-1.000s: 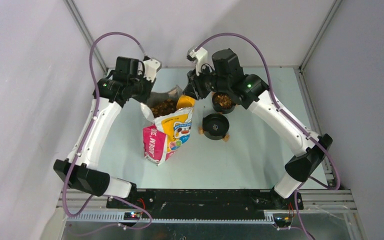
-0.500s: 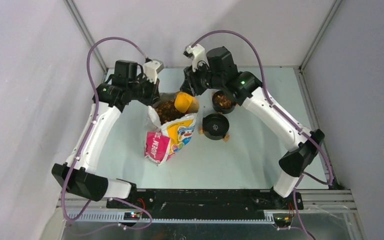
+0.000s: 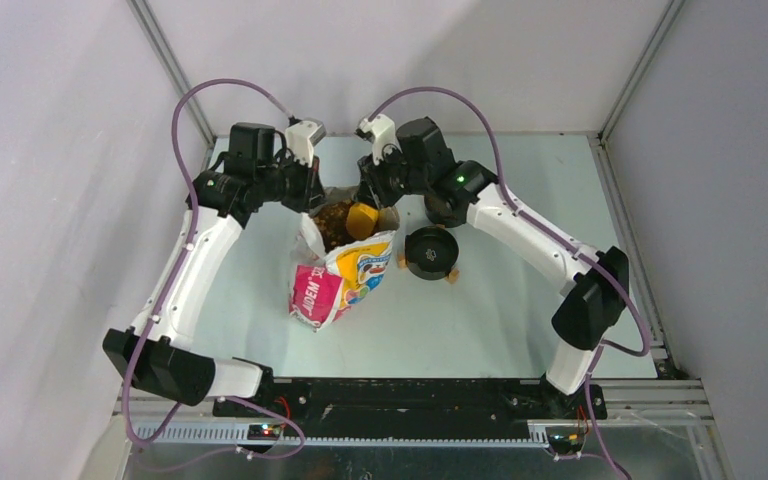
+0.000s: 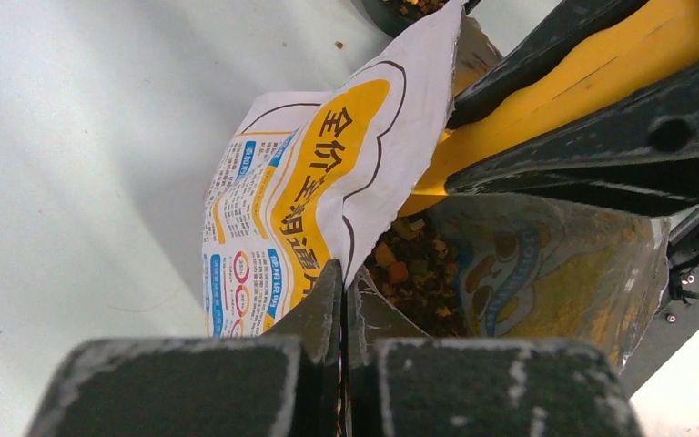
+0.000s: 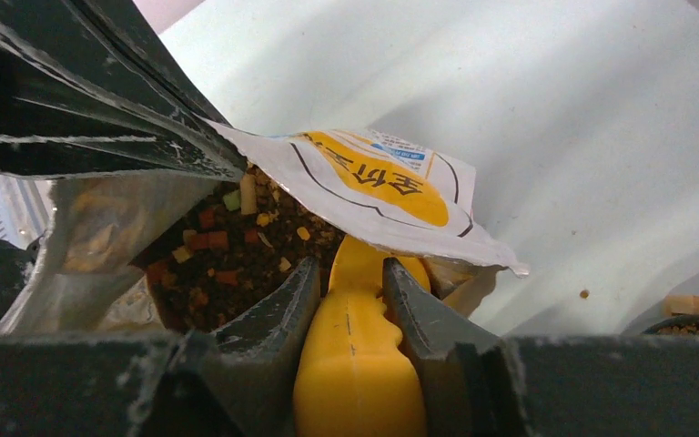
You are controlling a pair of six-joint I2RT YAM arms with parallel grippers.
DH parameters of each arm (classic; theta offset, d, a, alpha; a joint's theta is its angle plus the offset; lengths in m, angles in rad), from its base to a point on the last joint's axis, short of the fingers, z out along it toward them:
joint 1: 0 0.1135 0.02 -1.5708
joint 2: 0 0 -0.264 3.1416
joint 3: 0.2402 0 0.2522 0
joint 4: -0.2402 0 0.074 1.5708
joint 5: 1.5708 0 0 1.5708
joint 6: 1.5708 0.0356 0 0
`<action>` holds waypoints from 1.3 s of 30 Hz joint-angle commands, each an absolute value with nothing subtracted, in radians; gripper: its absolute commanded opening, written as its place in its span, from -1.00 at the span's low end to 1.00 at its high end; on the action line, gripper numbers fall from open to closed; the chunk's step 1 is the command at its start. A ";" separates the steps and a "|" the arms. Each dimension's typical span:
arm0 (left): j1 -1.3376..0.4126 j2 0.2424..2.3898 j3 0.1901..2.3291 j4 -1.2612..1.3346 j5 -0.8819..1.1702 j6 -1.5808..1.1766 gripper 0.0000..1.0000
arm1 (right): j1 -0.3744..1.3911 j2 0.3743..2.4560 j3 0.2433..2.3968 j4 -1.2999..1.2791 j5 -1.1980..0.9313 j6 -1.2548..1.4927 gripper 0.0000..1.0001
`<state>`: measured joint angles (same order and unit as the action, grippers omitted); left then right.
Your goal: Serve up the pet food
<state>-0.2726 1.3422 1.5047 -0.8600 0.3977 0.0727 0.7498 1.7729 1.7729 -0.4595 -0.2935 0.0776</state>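
Observation:
The pet food is brown kibble filling the open top of a white, yellow and pink bag that stands mid-table. My left gripper is shut on the bag's back-left rim, holding the mouth open. The kibble lies just past its fingertips. My right gripper is shut on the handle of a yellow scoop. The scoop's cup sits inside the bag's mouth, at the edge of the kibble and partly under the bag's flap.
An empty black bowl on small wooden feet stands right of the bag. Another black bowl behind it is mostly hidden by the right arm. Stray kibble lies on the table. Walls close in left, right and behind.
My left gripper has shut on the bag's rim and drawn the mouth open. The right arm has swung left and lowered the scoop from above the bag's edge into its mouth.

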 commanded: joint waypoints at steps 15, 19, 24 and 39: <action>-0.281 1.282 1.514 -0.767 0.455 0.056 -1.00 | 0.818 1.747 1.531 -0.357 -0.282 0.123 -1.00; -0.281 1.291 1.515 -0.768 0.456 0.062 -1.00 | 0.837 1.728 1.509 -0.363 -0.352 0.192 -1.00; -0.281 1.292 1.512 -0.769 0.446 0.072 -1.00 | 0.819 1.713 1.524 -0.318 -0.516 0.337 -1.00; -0.281 1.295 1.477 -0.775 0.405 0.109 -1.00 | 0.682 1.670 1.622 -0.263 -0.564 0.563 -1.00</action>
